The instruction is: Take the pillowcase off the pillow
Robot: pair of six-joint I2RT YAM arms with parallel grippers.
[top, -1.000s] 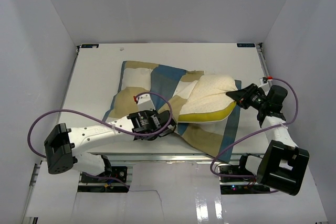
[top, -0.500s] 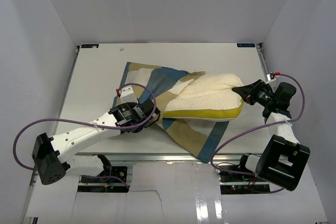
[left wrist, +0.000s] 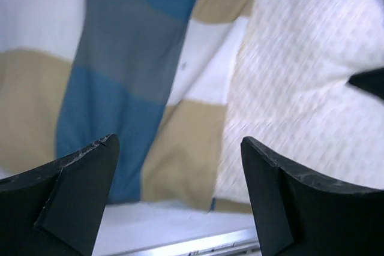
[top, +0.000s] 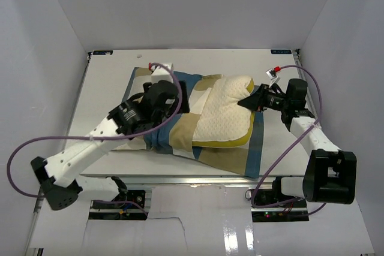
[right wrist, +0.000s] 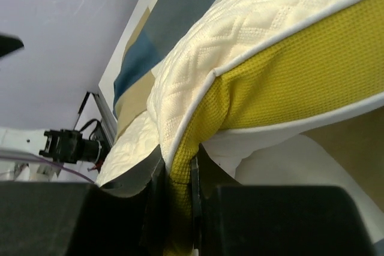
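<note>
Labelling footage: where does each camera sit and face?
Top external: above, behind, looking down on the table; left arm and right arm show.
Left wrist: facing the pillowcase and pillow; open left end effector frames them.
Right wrist: close along the pillow; right end effector shut on its yellow edge.
Shared: pillow and pillowcase.

the top view looks down from high at the near side over the whole table point(top: 102, 88). the left wrist view looks down on the pillowcase point(left wrist: 120, 76) and pillow point(left wrist: 300, 88) from a little above. the right wrist view sits right against the pillow's yellow edge, looking along it. all three share both.
</note>
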